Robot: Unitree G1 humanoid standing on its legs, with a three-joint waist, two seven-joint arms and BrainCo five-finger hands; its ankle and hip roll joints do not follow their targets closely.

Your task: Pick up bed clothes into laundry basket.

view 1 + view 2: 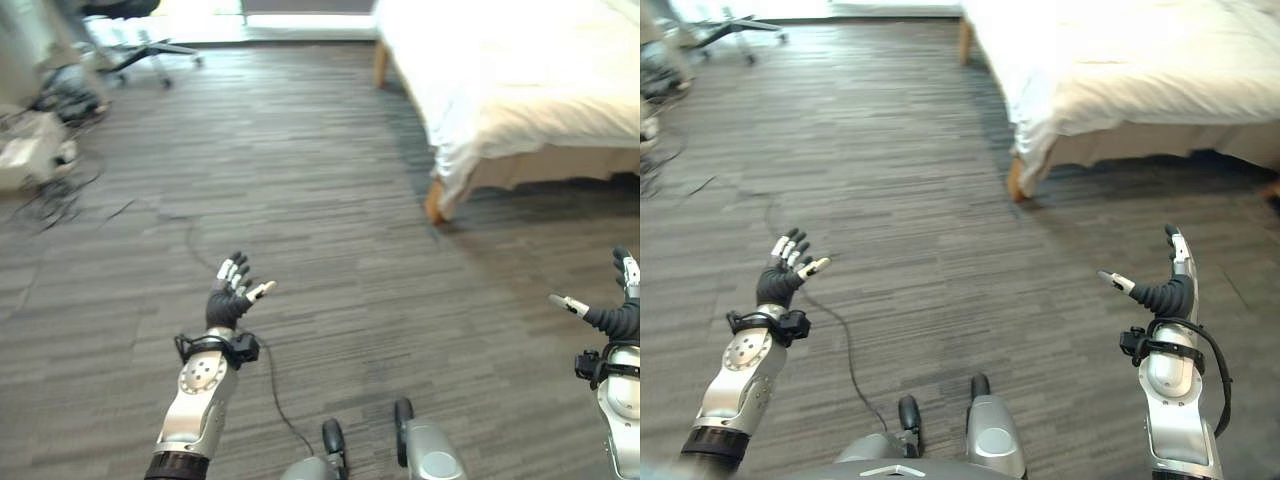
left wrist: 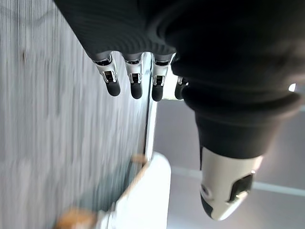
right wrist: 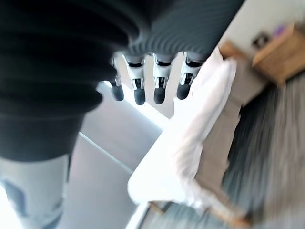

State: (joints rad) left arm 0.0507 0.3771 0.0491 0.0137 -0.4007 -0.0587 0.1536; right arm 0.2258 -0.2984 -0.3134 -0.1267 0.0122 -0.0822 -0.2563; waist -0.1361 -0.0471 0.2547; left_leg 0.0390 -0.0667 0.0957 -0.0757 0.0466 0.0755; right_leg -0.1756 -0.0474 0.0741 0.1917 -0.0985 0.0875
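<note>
Left eye view shows us well apart from the bed (image 1: 520, 90), which stands ahead and to our right on the grey wood floor (image 1: 300, 180). Our left hand (image 1: 232, 290) is raised over the floor, far from the bed, with fingers spread and straight, holding nothing. Our right hand (image 1: 1165, 285) is nearer to the bed's side but also apart from it, fingers straight and thumb out, also empty. The white bedding (image 1: 1120, 70) lies on the bed and hangs over its near corner, down beside the wooden leg (image 1: 1016, 182). We do not see clothes or a laundry basket from here, so we cannot say where they are.

What can go wrong, in our judgement: we may walk to the bed and take the sheet instead of the clothes, because nothing else shows on it. The hanging corner can also catch on a hand. Away from the bed, at the far left, an office chair (image 1: 135, 40) and loose cables (image 1: 50, 180) could trip us if we turn that way.

We can read no brand, label or writing anywhere.
</note>
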